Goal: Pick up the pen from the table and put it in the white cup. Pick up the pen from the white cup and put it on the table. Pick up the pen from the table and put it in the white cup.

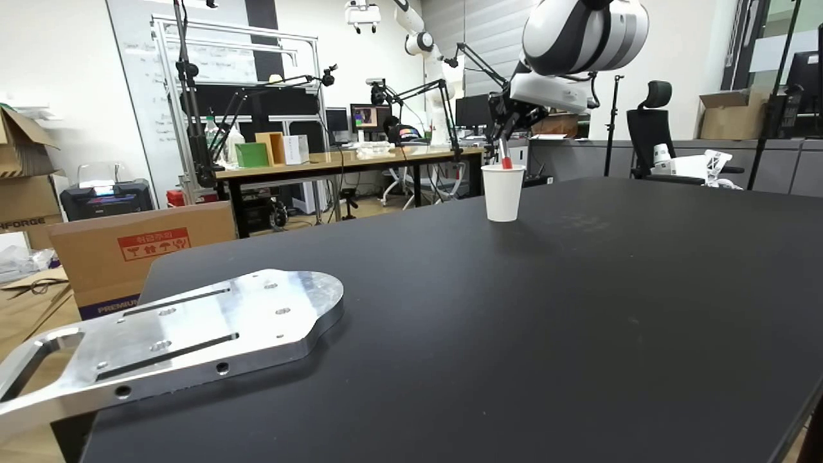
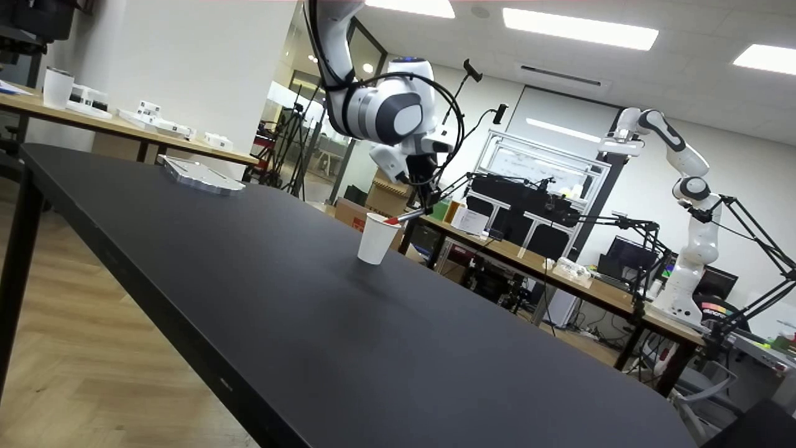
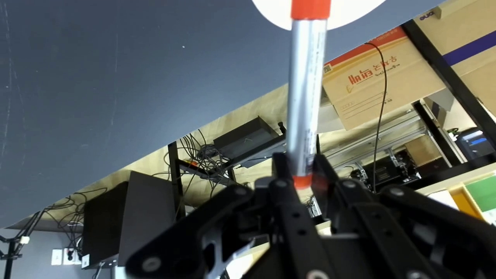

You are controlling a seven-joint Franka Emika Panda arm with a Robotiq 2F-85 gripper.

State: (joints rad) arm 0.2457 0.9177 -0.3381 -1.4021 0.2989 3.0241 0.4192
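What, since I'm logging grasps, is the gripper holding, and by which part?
The gripper holds the pen by its silver barrel, near the end opposite the red cap.

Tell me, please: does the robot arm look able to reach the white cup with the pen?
Likely yes. The gripper holds the pen by one end, its far red end is at the mouth of the white cup, and nothing visible blocks the way.

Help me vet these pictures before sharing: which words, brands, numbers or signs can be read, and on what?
"취급주의", plus small symbols including an umbrella: red label on a cardboard box.
"PREMIUM": that box's purple band.
"HFORGE", cut off by the picture's edge: far-left box.
Too unclear to quote: Korean lettering on the red-striped box, wrist view.
Too small, faint or blurred: print on the pen; writing on the whiteboard; any other lettering.
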